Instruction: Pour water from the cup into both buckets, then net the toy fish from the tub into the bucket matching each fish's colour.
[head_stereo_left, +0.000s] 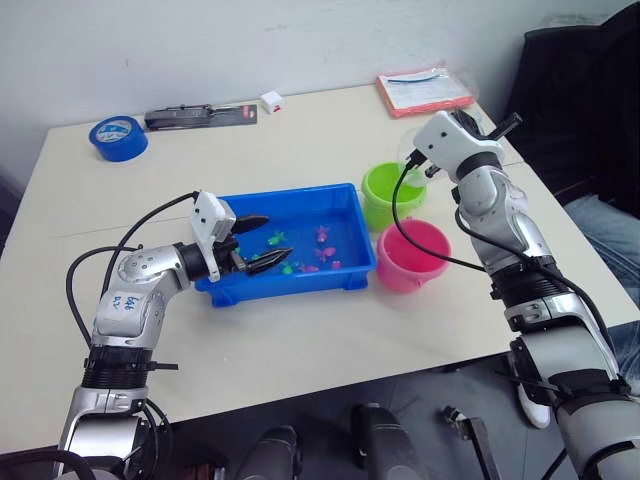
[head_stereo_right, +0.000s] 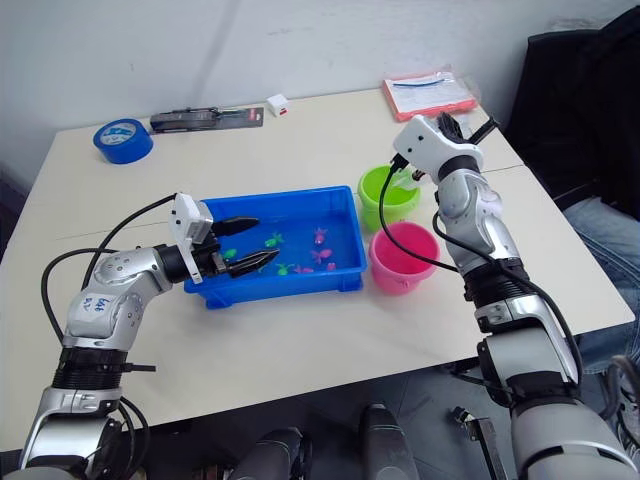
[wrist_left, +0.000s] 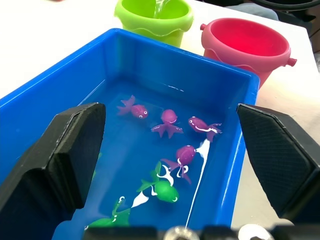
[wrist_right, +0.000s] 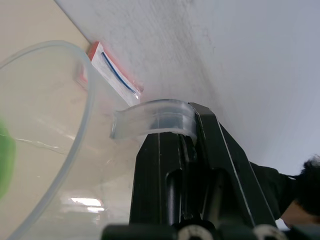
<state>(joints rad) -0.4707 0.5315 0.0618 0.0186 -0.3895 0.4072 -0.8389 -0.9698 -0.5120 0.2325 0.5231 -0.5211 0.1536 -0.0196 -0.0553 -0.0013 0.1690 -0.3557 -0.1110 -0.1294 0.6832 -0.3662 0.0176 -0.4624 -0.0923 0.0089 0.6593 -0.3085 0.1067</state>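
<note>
Clear cup (wrist_right: 45, 150) in right fingers (wrist_right: 170, 165), no legible labels anywhere

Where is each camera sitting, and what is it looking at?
Left eye view: on the head, looking down at the blue tub; both arms show.
Right eye view: beside it, same scene.
Left wrist view: on the left wrist, looking past the open left gripper at the toy fish.
Right wrist view: on the right wrist, close on the clear cup held by the right gripper.
Shared: head and left wrist views show the green bucket and pink bucket.
</note>
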